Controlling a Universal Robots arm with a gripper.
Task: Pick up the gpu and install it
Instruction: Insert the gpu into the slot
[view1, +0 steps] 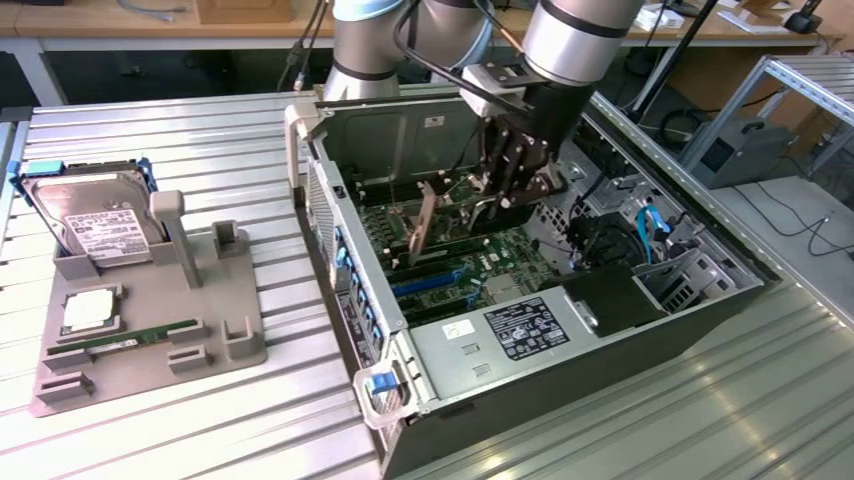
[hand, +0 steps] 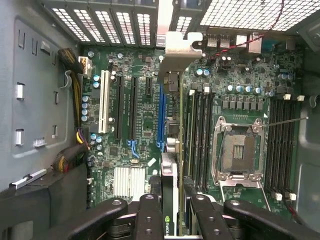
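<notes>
Down inside the open computer case (view1: 441, 330), which lies on its side on the metal table (view1: 200, 420), the gripper (view1: 514, 190) has its fingers (hand: 150, 215) closed on the gpu (view1: 430, 228), pinching the thin card by its upper edge. The card stands on edge, tan face toward the exterior view's left, so its lower edge points down at the motherboard (hand: 135, 125). From the wrist view the card runs straight away from the fingers, its metal bracket (hand: 172, 50) toward the vented rear wall of the case, and it lines up with the blue slot (hand: 161, 120); I judge that is why it is held upright. Whether it is already seated I cannot tell. Off on the exterior view's left, a grey holder (view1: 147, 330) carries a hard drive (view1: 96, 225) and a green memory stick (view1: 127, 340), well apart from the case.
</notes>
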